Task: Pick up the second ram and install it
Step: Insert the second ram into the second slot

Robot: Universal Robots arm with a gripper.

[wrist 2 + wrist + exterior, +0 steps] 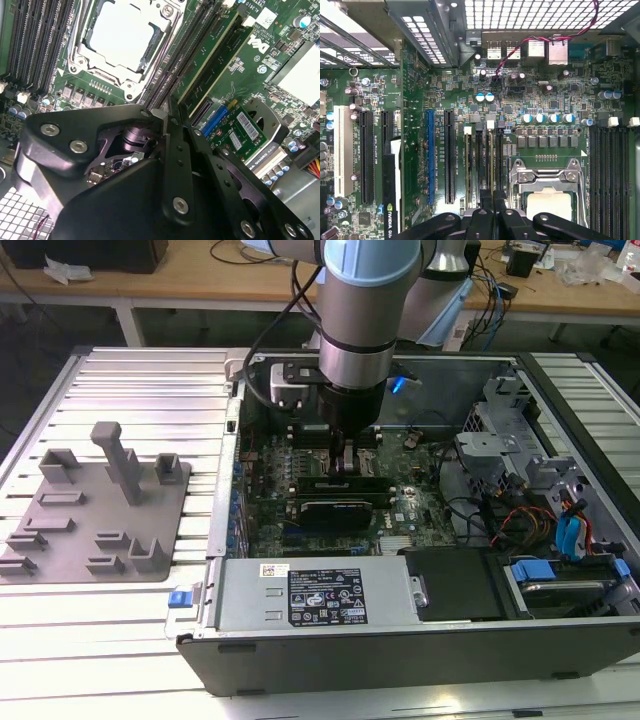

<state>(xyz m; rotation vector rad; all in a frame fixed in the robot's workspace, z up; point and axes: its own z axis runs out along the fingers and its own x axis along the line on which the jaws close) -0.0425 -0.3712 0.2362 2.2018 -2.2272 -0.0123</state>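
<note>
Here, inside the open computer case (400, 652), the end effector (164, 115) is hovering over the memory slots (481, 160), fingers (176, 147) pinched together, contents unclear.

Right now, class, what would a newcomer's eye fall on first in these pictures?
The big grey arm reaching down into the open computer case in the exterior view grabs attention first. In the second wrist view, the bright silver processor stands out on the green motherboard. A grey parts tray lies at the exterior view's left.
</note>
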